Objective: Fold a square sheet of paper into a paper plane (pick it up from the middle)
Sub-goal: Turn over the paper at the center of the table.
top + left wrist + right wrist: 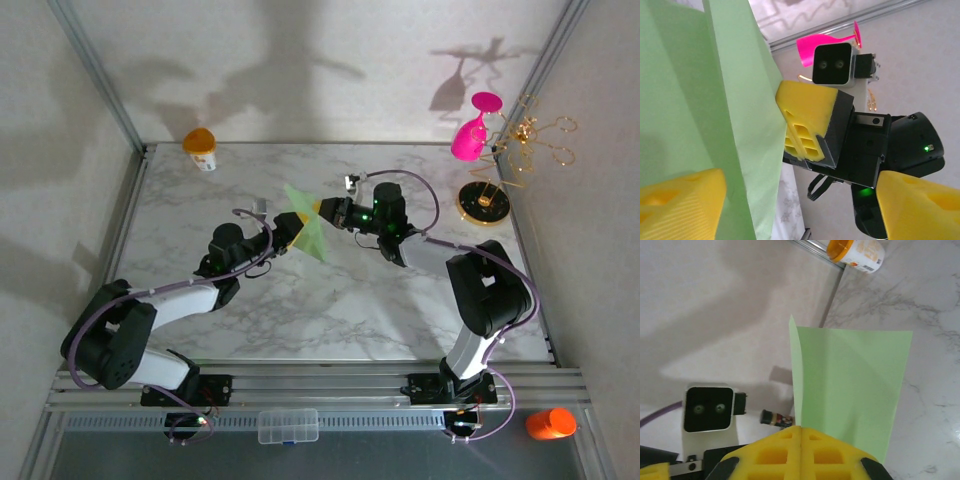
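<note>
Now, with the right fingers (775, 452) pinching the green paper (305, 228) aloft, the spread left fingers (680, 200) should close squarely on its fold, without tugging.

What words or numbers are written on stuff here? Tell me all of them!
No text here can be read.
On the orange-capped bottle: orange print and small dark lines on its white side, too blurred to read.
On the green paper: nothing written, it is plain.
</note>
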